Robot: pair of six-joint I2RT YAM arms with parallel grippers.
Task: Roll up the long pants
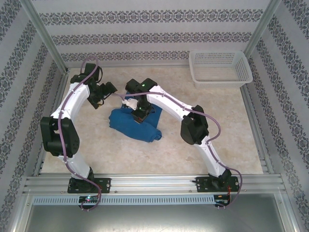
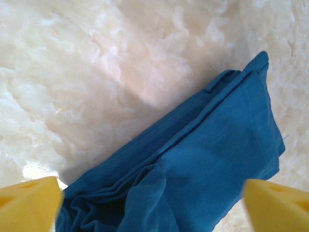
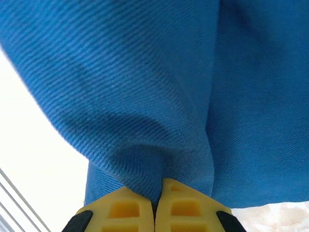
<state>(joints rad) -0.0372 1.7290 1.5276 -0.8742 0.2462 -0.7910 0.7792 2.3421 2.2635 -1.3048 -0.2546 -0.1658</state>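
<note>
The right gripper (image 3: 157,193) has its two yellow fingers (image 3: 123,210) pressed tight together. A fold of blue cloth runs down into the seam between them, so it is pinching the long pants (image 3: 120,87). Up close the fabric takes up nearly everything above the fingers, its fine weave plain to see, and it bulges into a rounded ridge where it is nipped. From above, that gripper (image 1: 140,116) points down onto the far half of the pants (image 1: 130,128). They lie as a compact bundle about the middle of the table (image 1: 231,140), a little left of centre, with a thicker rounded edge on the near right side.

The left gripper (image 2: 153,205) stands with its jaws wide apart, a yellow fingertip (image 2: 29,205) at each lower corner of its own view and nothing clamped between. Below it the pants (image 2: 217,145) show as stacked flat layers coming to a corner on the pale marbled surface. From above, the left gripper (image 1: 107,92) sits just beside the bundle's far left corner; whether it touches the cloth I cannot tell. A white basket (image 1: 219,79) stands well apart in the far right corner
</note>
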